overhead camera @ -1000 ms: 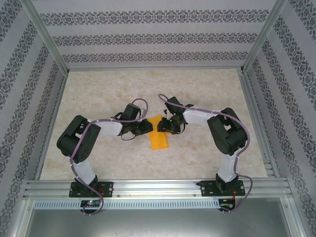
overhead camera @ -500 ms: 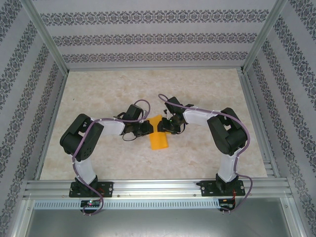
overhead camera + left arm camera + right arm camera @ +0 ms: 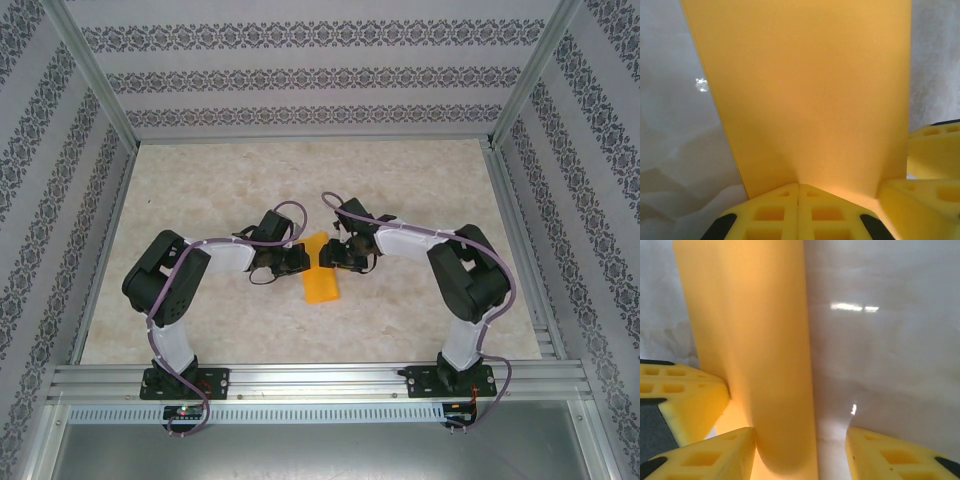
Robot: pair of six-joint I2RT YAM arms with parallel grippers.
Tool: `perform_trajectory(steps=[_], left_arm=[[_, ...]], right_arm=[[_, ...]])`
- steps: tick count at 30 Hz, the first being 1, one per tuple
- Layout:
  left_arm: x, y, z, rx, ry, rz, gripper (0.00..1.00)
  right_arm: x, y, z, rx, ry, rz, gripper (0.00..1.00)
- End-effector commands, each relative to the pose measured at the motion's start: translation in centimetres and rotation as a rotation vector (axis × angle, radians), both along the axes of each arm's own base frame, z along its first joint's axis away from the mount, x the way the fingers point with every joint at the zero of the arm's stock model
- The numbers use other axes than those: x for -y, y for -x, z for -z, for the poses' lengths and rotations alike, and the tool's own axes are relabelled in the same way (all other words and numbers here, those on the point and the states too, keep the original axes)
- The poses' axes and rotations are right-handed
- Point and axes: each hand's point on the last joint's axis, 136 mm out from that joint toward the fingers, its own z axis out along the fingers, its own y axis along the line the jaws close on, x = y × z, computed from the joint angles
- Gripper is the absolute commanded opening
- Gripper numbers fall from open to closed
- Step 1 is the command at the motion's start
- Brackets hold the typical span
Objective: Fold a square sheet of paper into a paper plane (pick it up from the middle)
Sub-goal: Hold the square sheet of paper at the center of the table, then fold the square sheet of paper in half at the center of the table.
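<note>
Only my right arm [image 3: 468,280] has swung out; left fingers [image 3: 798,202] pinch the paper [image 3: 810,90], right fingers [image 3: 330,256] gape astride its curl, so crooked squeezing could skew the crease.

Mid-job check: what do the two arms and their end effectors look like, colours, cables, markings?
The left arm and right arm have white links, bulky black joints and black bases. A purple cable runs along each. The end effector fingers are yellow blocks with rectangular cut-outs and black patches at the outer corners. I see no markings.
</note>
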Motion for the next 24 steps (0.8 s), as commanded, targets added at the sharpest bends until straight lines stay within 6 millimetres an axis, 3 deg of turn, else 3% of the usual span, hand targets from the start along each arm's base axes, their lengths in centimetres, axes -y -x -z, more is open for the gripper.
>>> perform_trajectory(steps=[1, 5, 9, 14, 18, 24], left_arm=[[-3.0, 2.9, 5.1, -0.129, -0.186, -0.01, 0.07], [-2.9, 3.1, 5.4, -0.134, -0.188, -0.006, 0.06], [-2.9, 3.1, 5.7, -0.139, -0.193, -0.008, 0.05], [-3.0, 3.2, 5.7, -0.14, -0.197, -0.011, 0.03], [-2.9, 3.2, 5.7, -0.145, -0.191, -0.011, 0.03], [-2.8, 3.1, 5.7, -0.144, -0.19, -0.012, 0.02]], right_arm=[[1.0, -1.2, -3.8, 0.112, -0.004, 0.047, 0.53], [-0.1, -0.8, -6.0, 0.146, -0.069, 0.022, 0.51], [-2.4, -0.1, -6.2, 0.129, -0.137, -0.019, 0.39], [-4.5, 0.0, -4.2, 0.073, -0.161, -0.035, 0.17], [-5.2, 0.0, -2.7, 0.036, -0.17, -0.046, 0.13], [-4.1, 0.1, -0.7, 0.01, -0.118, -0.035, 0.12]])
